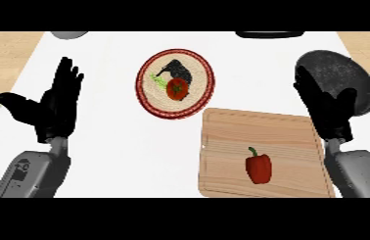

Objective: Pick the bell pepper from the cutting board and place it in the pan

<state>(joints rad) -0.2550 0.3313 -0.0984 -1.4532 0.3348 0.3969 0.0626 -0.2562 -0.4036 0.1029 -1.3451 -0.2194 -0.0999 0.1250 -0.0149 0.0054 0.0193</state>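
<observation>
Your red bell pepper (259, 168) is lying on the wooden cutting board (231, 131) at the near right of the white bench (108, 160), stem pointing far. The dark pan (343, 70) sits at the far right, just past the board. Your right robot hand (325, 107) is open, fingers straight, overlapping the pan's near edge. Left robot hand (54, 104) is open too, at the left. There's a patterned plate (148, 99) mid-bench with a tomato (177, 88) on it.
</observation>
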